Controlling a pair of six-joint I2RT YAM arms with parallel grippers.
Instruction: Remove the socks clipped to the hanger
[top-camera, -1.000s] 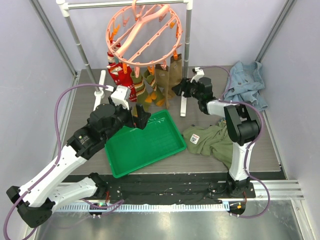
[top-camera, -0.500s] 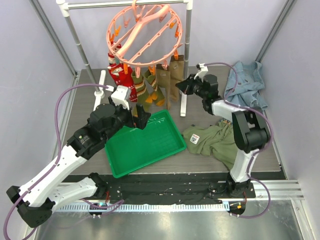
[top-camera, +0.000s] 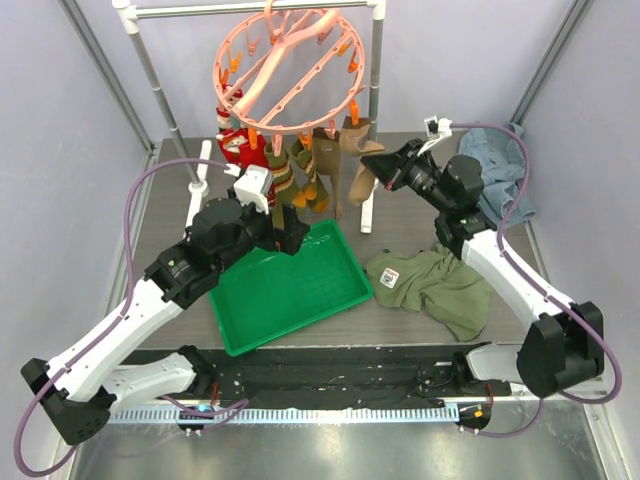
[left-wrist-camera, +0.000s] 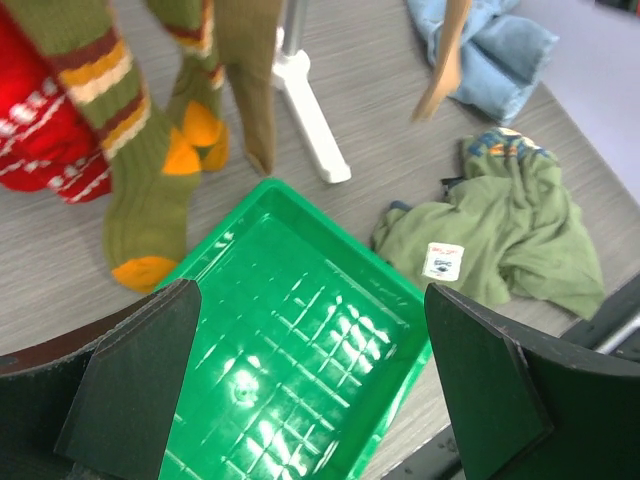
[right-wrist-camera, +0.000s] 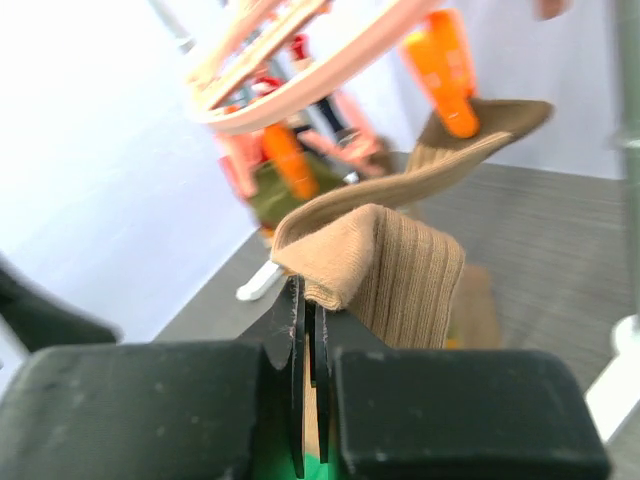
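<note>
Right gripper (top-camera: 377, 163) is clenched on a tan sock (top-camera: 356, 176), and the right wrist view shows both its fingers pressed together on a fold of the ribbed cloth. The upper end of this sock is clipped by an orange peg (right-wrist-camera: 447, 65) of the hanger (top-camera: 290, 70), so the sock is stretched sideways toward the right edge of the counter (top-camera: 400, 325).

The hanger hangs from a white rack (top-camera: 250, 9) above the far edge. The other socks (top-camera: 292, 182), red ones and olive-brown ones with orange stripes, dangle from its near-left side, low over the counter.

The left gripper (top-camera: 290, 232) is spread wide and holds nothing. It hovers over the far part of a green tray (top-camera: 300, 295), which lies in the middle of the counter. An olive shirt (top-camera: 440, 285) is crumpled just right of the tray. A denim garment (top-camera: 497, 165) lies at the far right corner.
</note>
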